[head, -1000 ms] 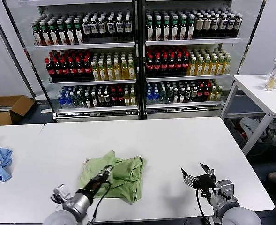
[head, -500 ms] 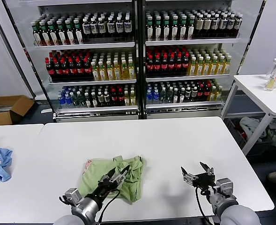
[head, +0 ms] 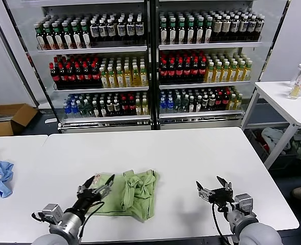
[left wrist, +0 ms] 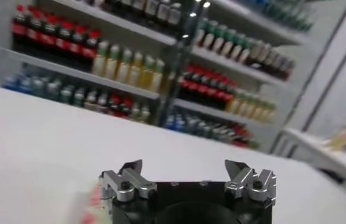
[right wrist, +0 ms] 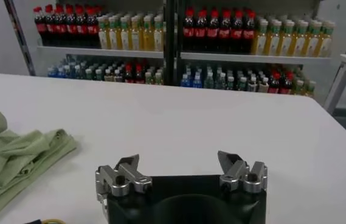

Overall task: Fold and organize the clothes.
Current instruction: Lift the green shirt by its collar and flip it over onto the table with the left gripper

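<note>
Left gripper (head: 99, 182) withdrawn, open, off shirt (head: 132, 194)

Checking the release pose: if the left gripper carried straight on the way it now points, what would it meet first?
Either the green shirt or, if it clears that, the far table or the drink shelves: the open left gripper points forward and rightward over the green shirt. Its height above the cloth is unclear, so it might pass over it toward bare white table.

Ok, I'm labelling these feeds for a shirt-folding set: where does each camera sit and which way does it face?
Head: looks down at the white table, green shirt, left gripper and right gripper.
Left wrist: behind its open gripper, facing the drink shelves.
Right wrist: behind its open gripper, facing the shelves.
Head and right wrist share the shirt.
</note>
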Controlling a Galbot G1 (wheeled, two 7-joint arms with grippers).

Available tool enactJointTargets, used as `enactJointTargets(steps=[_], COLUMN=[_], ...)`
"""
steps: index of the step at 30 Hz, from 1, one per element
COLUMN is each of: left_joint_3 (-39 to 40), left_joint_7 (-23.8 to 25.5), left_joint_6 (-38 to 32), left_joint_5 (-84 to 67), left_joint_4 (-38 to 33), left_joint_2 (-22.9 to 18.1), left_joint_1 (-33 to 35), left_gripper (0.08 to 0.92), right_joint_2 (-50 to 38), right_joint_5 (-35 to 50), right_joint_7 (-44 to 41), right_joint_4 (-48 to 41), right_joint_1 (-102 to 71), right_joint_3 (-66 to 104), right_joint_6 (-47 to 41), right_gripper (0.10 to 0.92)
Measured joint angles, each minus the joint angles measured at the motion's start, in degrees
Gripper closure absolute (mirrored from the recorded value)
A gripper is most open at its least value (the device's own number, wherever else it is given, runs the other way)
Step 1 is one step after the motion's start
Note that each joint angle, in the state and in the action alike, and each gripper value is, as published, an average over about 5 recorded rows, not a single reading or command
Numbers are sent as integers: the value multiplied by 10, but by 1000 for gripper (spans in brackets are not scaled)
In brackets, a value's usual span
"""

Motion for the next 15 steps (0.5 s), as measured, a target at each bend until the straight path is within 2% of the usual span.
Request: enactJointTargets(steps=[15], left_joint_3=[-16], left_joint_7=[1], left_joint_6=[68], left_joint_5=[-1], left_joint_4=[86], left_joint_2=[20], left_joint_1=[-28], left_gripper=[177], right_joint_2=[-8], right_joint_5=[0], right_joint_7=[1], right_joint_4=[14], right_joint_1=[-9], right_joint_3=[10], right_joint_6=[-3], right_gripper=[203])
